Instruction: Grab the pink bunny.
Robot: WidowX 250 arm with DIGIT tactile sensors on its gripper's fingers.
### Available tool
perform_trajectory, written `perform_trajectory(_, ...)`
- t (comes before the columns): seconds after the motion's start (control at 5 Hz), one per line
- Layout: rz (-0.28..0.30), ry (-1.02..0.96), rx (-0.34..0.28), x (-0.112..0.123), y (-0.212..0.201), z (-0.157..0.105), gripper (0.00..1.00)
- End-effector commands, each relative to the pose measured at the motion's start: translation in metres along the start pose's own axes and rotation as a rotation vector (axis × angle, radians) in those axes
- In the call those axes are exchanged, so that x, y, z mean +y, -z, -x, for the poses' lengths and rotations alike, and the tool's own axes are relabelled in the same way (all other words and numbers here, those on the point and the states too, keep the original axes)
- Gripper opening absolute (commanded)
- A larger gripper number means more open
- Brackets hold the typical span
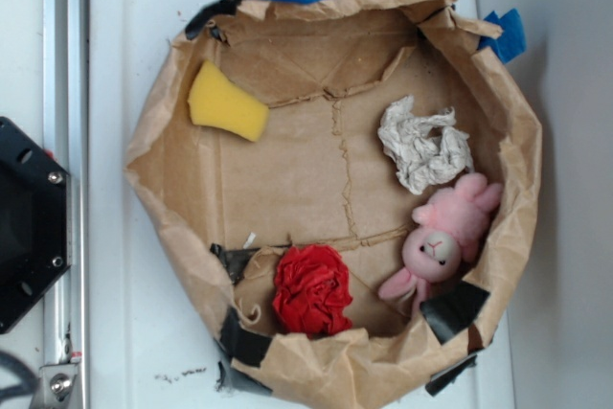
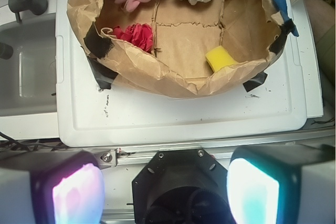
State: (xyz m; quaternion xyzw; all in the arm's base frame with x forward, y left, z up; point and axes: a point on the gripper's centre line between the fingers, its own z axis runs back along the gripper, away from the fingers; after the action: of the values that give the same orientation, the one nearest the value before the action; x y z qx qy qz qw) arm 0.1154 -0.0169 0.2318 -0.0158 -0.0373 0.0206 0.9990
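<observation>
Nearest your wrist camera you see the gripper [image 2: 165, 182]: its two fingers [image 2: 68, 190] fill the bottom corners of that view, spread wide apart with nothing between them, and the black arm base [image 2: 176, 184] shows in the gap.

Beyond the fingers lies the white tray [image 2: 173, 114], which carries the brown paper basin [image 1: 153, 155]. The basin is a crumpled ring of paper with a flat cardboard floor, patched along its rim with black and blue tape. To the left of the tray in the wrist view you see a grey sink [image 2: 29, 77].

Inside the basin, note four items, all well apart from the gripper:

1. The pink bunny [image 1: 442, 237] lies against the basin wall, at the right in the exterior view and at the far rim in the wrist view. Its pale face points toward the red cloth ball, and its ears point toward the wall.
2. The red cloth ball [image 1: 312, 289] sits near the bunny, apart from it, against the adjoining wall.
3. The white paper wad [image 1: 423, 146] lies just beside the bunny's body; you cannot tell whether they touch.
4. The yellow sponge [image 1: 226, 102] rests on the opposite side of the floor from the bunny.
</observation>
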Motion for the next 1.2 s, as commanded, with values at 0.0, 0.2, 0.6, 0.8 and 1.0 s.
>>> perform_trajectory(0.0, 0.001, -0.111, -0.027, -0.002, 0.012, -0.046, 1.0)
perform_trajectory(0.2, 0.016, -0.174, -0.068, -0.002, 0.015, -0.074, 1.0)
perform_trajectory(0.6, 0.174, -0.468, -0.224, -0.001, 0.029, -0.104, 1.0)
perform_trajectory(0.8, 0.174, -0.468, -0.224, -0.001, 0.029, -0.104, 1.0)
perform_trajectory(1.0, 0.174, -0.468, -0.224, -0.001, 0.029, -0.104, 1.0)
